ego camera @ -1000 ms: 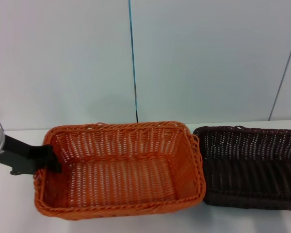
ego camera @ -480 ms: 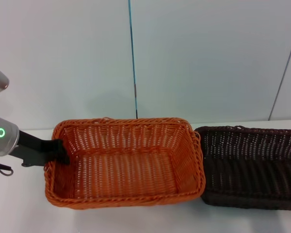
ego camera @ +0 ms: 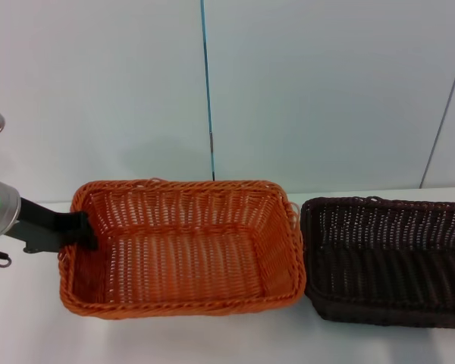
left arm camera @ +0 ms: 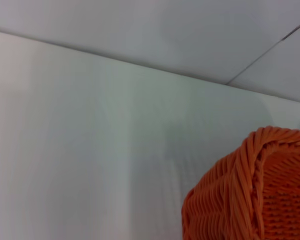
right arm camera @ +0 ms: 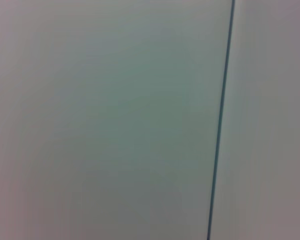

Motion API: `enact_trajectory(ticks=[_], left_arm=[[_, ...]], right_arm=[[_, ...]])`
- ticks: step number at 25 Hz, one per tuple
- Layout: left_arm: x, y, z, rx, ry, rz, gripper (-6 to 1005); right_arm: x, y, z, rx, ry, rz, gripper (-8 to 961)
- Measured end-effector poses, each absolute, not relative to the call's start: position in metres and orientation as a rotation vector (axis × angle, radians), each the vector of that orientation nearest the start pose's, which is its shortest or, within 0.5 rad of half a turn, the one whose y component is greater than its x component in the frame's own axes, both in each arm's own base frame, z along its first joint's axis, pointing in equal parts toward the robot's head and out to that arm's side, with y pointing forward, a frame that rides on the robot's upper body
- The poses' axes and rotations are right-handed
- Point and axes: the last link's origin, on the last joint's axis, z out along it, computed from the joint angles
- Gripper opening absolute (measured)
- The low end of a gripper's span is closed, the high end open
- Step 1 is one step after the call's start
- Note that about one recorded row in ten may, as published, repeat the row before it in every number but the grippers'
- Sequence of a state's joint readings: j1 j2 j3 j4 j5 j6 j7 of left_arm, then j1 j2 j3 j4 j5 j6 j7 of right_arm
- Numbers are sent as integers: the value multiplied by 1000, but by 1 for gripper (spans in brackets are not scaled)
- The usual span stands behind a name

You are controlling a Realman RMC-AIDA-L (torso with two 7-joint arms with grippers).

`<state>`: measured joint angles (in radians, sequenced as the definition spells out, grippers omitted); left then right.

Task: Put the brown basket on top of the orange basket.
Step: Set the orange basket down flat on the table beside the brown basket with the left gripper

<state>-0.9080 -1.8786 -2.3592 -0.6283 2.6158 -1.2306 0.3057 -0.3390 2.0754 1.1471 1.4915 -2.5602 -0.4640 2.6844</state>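
Orange basket [ego camera: 182,246] on white table [ego camera: 23,334], woven, nothing inside; left short wall clamped by left gripper [ego camera: 82,230], one finger inside the rim. Brown basket [ego camera: 387,258] just beside it on the right, likewise holding nothing, rims near or touching, hard to tell which. Pale wall [ego camera: 326,91] behind both. Orange corner [left arm camera: 250,195] at the lower right of the left wrist view. Right gripper out of sight.

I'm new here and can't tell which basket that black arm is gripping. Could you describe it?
On the white table, two woven baskets sit side by side. The left gripper holds the rim of the orange basket. It is bright orange, while the brown basket beside it is dark chocolate.
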Motion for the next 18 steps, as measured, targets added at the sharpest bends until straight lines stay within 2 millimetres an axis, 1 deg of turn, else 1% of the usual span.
enact_trajectory(ticks=[11,18], left_arm=[[-242,450,50,-1961,-1750,-32,121],[-243,450,48,-1960,-1753,-36,120]], right_arm=[[245,259,34,868,2493,2499,928],[245,258,34,870,2493,2497,928]])
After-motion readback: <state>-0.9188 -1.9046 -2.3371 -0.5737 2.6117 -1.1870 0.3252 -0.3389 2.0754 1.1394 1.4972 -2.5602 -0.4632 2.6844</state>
